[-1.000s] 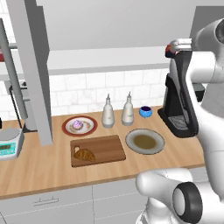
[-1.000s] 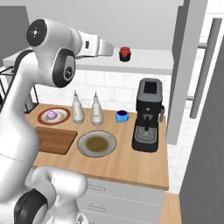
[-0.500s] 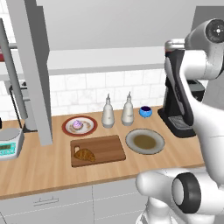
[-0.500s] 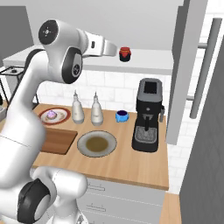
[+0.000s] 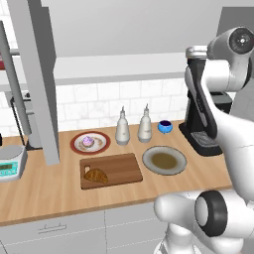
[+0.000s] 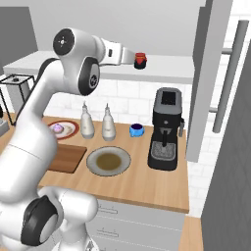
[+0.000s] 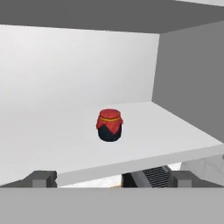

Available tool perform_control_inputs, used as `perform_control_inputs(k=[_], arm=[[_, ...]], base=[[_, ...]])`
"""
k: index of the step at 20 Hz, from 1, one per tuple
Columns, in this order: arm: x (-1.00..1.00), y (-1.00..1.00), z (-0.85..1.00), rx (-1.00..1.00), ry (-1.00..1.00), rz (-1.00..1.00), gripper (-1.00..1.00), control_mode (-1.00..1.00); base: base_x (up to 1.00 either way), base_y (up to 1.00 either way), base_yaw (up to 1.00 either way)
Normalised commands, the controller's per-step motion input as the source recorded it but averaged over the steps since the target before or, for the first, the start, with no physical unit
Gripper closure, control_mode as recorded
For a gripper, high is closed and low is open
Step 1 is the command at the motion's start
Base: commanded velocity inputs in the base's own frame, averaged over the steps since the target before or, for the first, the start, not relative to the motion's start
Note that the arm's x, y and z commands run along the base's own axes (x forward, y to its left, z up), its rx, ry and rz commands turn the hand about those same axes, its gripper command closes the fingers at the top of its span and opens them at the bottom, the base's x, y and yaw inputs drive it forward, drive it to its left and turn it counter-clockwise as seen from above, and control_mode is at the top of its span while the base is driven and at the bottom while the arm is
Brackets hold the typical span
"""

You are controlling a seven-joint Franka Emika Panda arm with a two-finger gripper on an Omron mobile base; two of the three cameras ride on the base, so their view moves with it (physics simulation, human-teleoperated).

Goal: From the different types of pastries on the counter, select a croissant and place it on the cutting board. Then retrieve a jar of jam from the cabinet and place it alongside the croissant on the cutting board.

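Observation:
The jar of jam [image 7: 109, 125], dark with a red cloth top, stands on the pale cabinet shelf [image 7: 144, 146]. It is straight ahead of my open gripper [image 7: 111, 178] and a short way beyond the finger tips [image 7: 41, 177], with nothing between them. From the right base view the gripper [image 6: 132, 56] is level with the jar of jam [image 6: 140, 60] and just left of it. The croissant [image 5: 95, 175] lies on the left part of the cutting board [image 5: 119, 166] on the counter [image 5: 49, 193]. The purple-frosted cupcake [image 5: 88, 142] sits on a red-rimmed plate [image 5: 101, 146].
Two white bottles [image 5: 122, 127] and a blue bowl [image 5: 165, 126] stand at the back of the counter. A plate with brown contents [image 5: 164, 160] lies right of the board. A black coffee machine [image 6: 166, 128] stands under the shelf. A grey vertical panel [image 5: 39, 84] hangs at the left, with a scale [image 5: 10, 166] below it.
The hand has reached further along the shelf toward the jar of jam, closing much of the gap. The jar, croissant and board have not moved.

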Motion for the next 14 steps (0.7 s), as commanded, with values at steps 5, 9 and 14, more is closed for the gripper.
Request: perform_control_inputs(k=[5,9,14], arm=[[0.3,0.0,0.0,0.0,0.0,0.0,-1.0,-1.0],[0.26,-0.03,0.0,0.0,0.0,0.0,-1.0,-1.0],[0.25,-0.03,-0.01,0.0,0.0,0.0,-1.0,-1.0]], base=[[0.0,0.0,0.0],[0.0,0.0,0.0],[0.0,0.0,0.0]])
